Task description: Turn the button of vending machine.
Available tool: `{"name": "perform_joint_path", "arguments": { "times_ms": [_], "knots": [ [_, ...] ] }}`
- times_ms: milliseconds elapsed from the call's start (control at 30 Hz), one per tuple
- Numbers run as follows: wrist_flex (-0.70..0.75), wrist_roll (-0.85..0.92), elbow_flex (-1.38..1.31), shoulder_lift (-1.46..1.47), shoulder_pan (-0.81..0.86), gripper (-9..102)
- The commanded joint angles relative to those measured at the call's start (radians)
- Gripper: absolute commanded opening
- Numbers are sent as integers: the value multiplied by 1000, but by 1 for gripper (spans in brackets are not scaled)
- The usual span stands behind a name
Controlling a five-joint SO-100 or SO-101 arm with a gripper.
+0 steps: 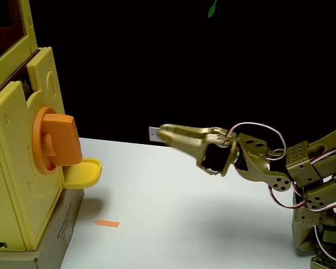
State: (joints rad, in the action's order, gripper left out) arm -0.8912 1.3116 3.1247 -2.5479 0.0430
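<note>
My fixed view sits low at bench height, side-on and close: vending machine at frame left, arm at right, black backdrop behind.

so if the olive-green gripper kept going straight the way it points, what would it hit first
Probably the large orange plastic knob on the pale-yellow toy vending machine; the gripper points left and slightly up toward it across free space, though depth is unclear.
</note>
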Motion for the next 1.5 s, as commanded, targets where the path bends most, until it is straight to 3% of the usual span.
{"name": "perform_joint_path", "arguments": {
  "times_ms": [0,233,500,1000,1467],
  "knots": [
    [71,54,-123,67,-8,17],
    [252,94,-367,261,35,29],
    [285,164,-591,457,54,36],
    [285,296,-862,690,-21,35],
    [288,261,-1025,887,-32,31]
  ]
}}
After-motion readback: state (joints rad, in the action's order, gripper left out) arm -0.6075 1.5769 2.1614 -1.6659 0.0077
